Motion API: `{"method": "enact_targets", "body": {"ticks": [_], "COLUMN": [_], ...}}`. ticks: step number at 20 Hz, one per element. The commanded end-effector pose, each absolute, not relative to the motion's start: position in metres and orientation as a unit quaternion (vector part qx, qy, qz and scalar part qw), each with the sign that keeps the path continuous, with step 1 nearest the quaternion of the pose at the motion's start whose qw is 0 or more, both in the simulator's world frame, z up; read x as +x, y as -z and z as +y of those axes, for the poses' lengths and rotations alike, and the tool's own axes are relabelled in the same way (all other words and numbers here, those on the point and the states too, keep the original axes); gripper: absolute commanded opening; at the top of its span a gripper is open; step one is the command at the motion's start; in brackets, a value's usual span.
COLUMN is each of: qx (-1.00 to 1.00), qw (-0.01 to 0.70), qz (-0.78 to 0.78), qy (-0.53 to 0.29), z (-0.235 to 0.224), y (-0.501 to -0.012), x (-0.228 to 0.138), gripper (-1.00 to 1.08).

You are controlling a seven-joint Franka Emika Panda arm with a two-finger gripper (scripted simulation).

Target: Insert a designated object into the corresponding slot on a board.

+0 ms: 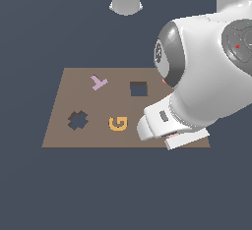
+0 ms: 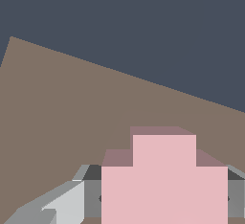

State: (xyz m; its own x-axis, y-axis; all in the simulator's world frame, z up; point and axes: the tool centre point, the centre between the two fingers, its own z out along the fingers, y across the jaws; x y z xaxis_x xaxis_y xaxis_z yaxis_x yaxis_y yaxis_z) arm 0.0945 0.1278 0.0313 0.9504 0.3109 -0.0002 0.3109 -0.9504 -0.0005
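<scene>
The pink cross (image 2: pixel 164 180) sits between the two fingers (image 2: pixel 62 204) of the hand (image 1: pixel 170 134) in the wrist view, low over the board (image 1: pixel 64 101) near its edge on the exterior view's right; whether they are pinching it I cannot tell. It looks a small, rigid, light block with flat faces, best held across two opposite arms. The slot (image 1: pixel 78 120) lies well apart, toward the exterior view's left.

Ext cam: high, looking down at whole board (image 1: pixel 88 135), mid-range. Wrist cam: v. close, low across same board (image 2: pixel 57 122).
</scene>
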Motion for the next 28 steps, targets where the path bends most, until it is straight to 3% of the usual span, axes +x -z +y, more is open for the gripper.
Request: {"method": "enact_targets", "body": {"ticks": [1, 13, 22, 28], "qx": [-0.992, -0.998, -0.977, -0.962], "qw": [0.000, 0.000, 0.000, 0.000], "qz": [-0.126, 0.071, 0.215, 0.273], "qy": [0.000, 0.000, -0.001, -0.001], "z": [0.107, -0.018, -0.110, -0.144], "y": [-0.032, -0.037, -0.039, -0.041], "x": [0.102, 0.115, 0.090, 0.072], "gripper": [-1.00, -1.00, -1.00, -1.00]}}
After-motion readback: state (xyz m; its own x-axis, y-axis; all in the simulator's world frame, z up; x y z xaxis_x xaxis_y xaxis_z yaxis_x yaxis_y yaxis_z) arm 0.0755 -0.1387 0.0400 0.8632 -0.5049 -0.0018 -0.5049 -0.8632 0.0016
